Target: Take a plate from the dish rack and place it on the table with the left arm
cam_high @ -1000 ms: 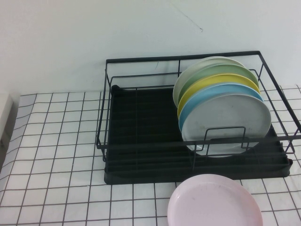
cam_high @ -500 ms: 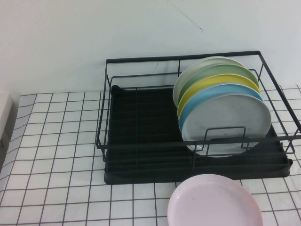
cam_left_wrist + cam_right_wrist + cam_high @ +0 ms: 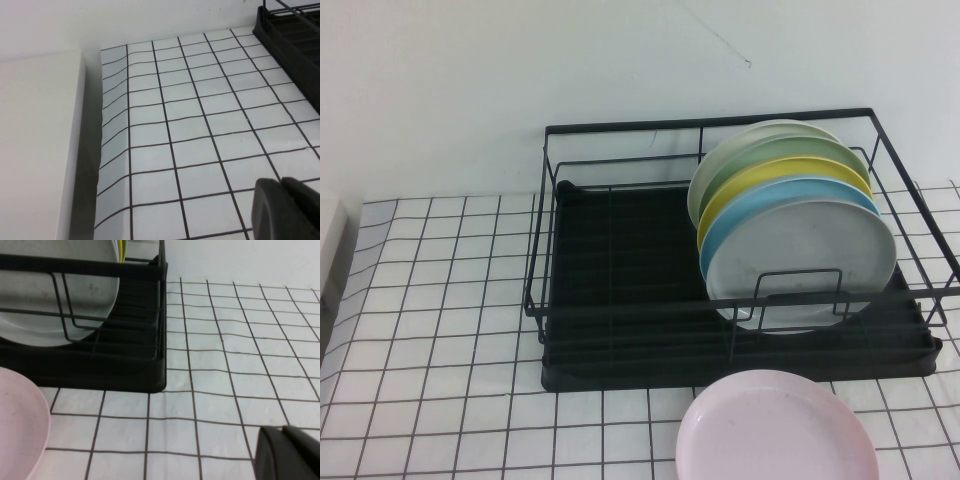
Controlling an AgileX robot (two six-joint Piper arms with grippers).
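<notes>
The pale grey plate [image 3: 802, 262] stands on edge at the front of a row of plates in the right half of the black dish rack [image 3: 620, 300]; it also shows in the right wrist view [image 3: 55, 300]. Neither arm shows in the high view. My left gripper [image 3: 281, 181] is shut and empty, low over the white gridded table [image 3: 200, 125], left of the rack [image 3: 295, 45]. My right gripper [image 3: 282, 429] is shut and empty over the table, right of the rack's front corner [image 3: 155, 375].
Behind the grey plate stand light blue [image 3: 760, 205], yellow [image 3: 760, 178], green and white plates. A pale pink plate [image 3: 775, 430] lies flat on the table before the rack, also in the right wrist view [image 3: 17, 425]. A white ledge [image 3: 35, 150] borders the table's left edge.
</notes>
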